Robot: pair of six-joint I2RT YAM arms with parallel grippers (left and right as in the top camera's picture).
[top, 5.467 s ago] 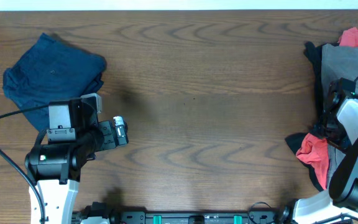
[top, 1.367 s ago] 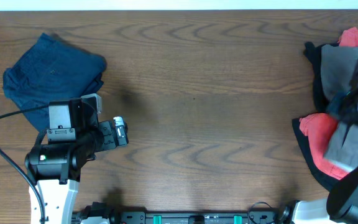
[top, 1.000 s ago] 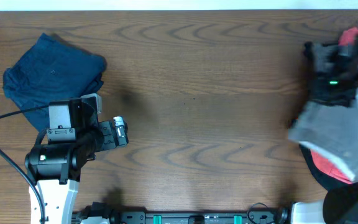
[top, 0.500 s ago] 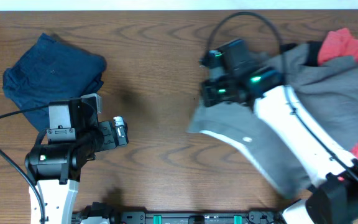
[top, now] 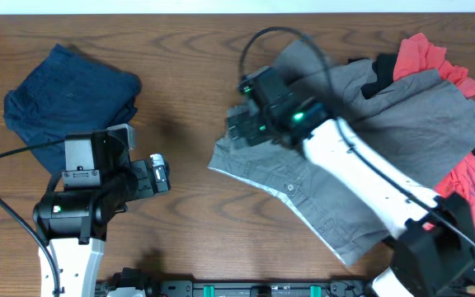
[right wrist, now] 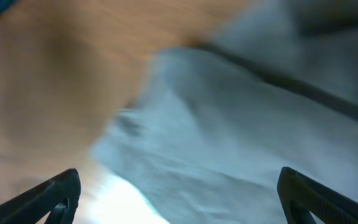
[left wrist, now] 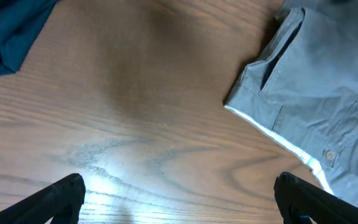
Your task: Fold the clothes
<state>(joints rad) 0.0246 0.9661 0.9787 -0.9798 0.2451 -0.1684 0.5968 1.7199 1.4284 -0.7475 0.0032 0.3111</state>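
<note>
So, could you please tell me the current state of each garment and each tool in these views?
grey shorts: unfolded, rumpled, lying flat beneath the right arm.
navy garment: bunched in a compact heap at the far left, apart from the rest.
red garment: crumpled, partly under the grey shorts.
black garment: crumpled, mostly hidden by the grey shorts.
left tool: open, holding nothing.
right tool: open, over the grey shorts; its view is blurred.

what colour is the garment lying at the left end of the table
Navy blue. The navy blue cloth garment shows best in the overhead view.
</note>
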